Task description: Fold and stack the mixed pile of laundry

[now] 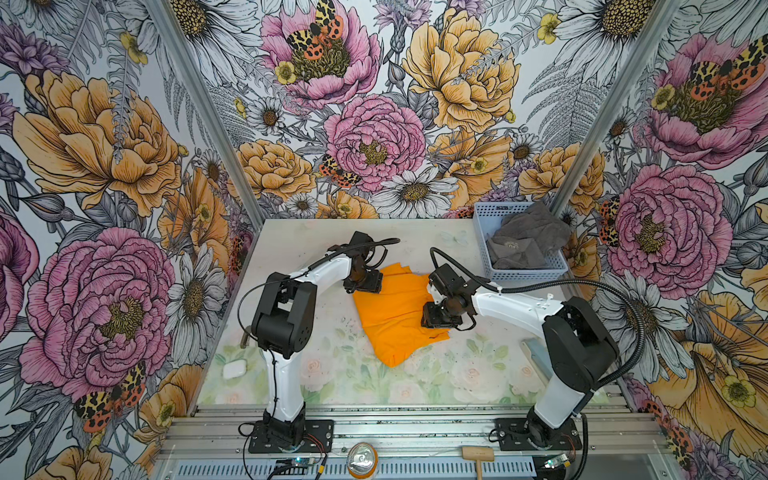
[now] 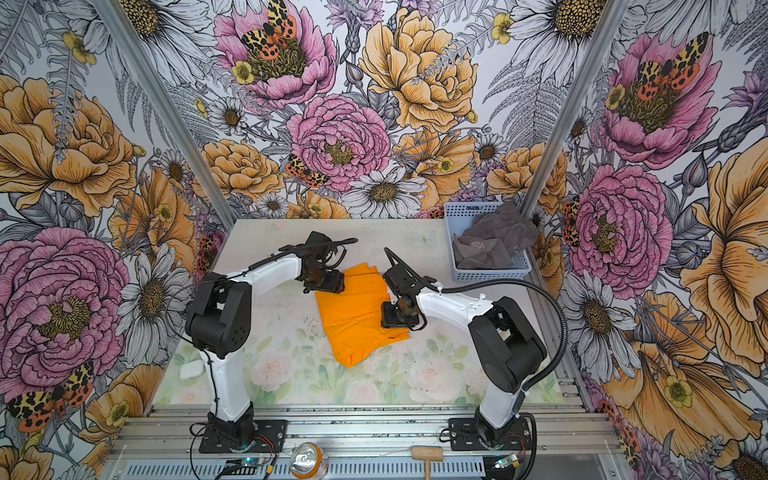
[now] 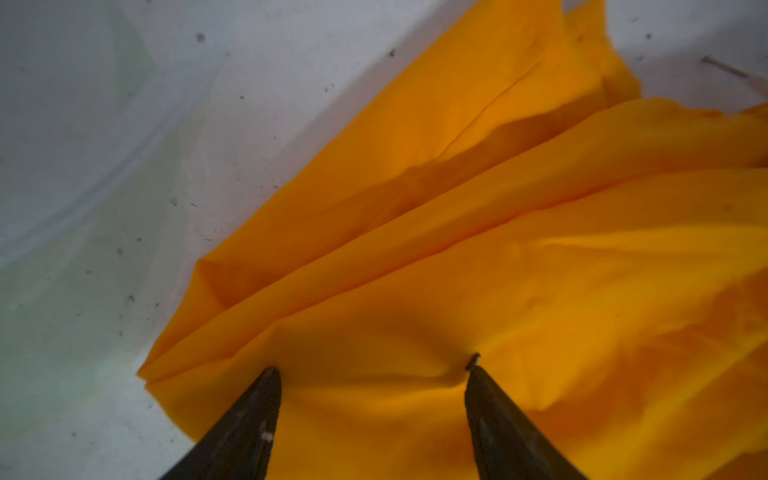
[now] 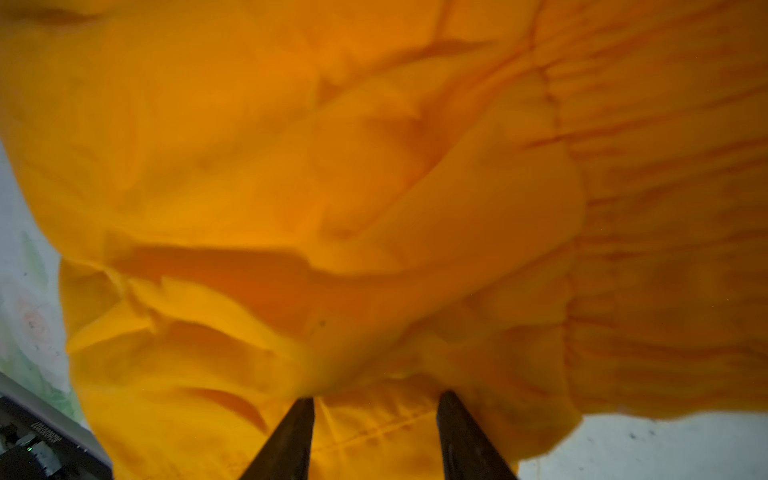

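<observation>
Pinning the shorts (image 1: 390, 320) mid-frame on the bench (image 1: 415, 237), left pincer (image 3: 372, 365) and right pincer (image 4: 376, 397) stand parted, empty, likely smoothing creases.

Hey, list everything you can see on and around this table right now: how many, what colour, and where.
table: one, pale with faint flower print, between the floral walls
shorts: one, bright orange, rumpled on the middle of the table
basket: one, pale blue, far right corner of the table
towel: one, dark grey, bunched in the basket
small block: one, white, near left of the table
can: one, orange with silver top, front rail
mallet: one, wooden, front rail, right of the can
left hand: one, black, open, at the shorts' far left corner
right hand: one, black, open, at the shorts' right edge
</observation>
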